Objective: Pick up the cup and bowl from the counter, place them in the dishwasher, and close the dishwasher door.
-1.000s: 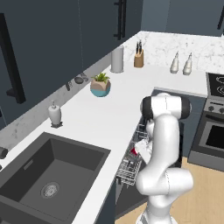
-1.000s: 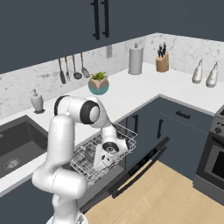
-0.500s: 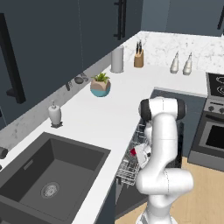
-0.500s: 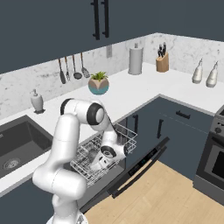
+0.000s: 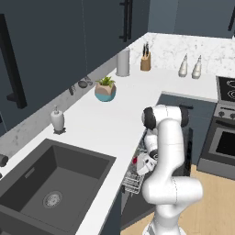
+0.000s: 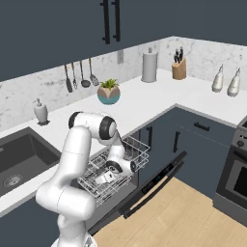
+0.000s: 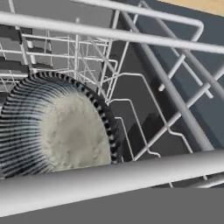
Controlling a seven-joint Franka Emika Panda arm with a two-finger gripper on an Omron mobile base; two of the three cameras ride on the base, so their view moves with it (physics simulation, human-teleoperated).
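A: Where does your arm stand against a second ago?

B: You've kept it folded down into the dishwasher (image 6: 144, 178), and the gripper (image 6: 105, 177) sits lower and nearer in the wire rack (image 6: 137, 150) than it did. Nothing else on the counter (image 5: 114, 119) has moved.

A: And the bowl?

B: Your bowl (image 7: 52, 127) lies in the rack, ribbed and dark with a pale centre, close under the hand in the hand view. A spot of red, likely the cup (image 5: 135, 160), shows at the rack's left edge.

A: Is the gripper holding it?

B: You can't tell; the fingertips are hidden.

A: The door?

B: Your dishwasher door (image 6: 157, 183) hangs open, dropped toward the floor.
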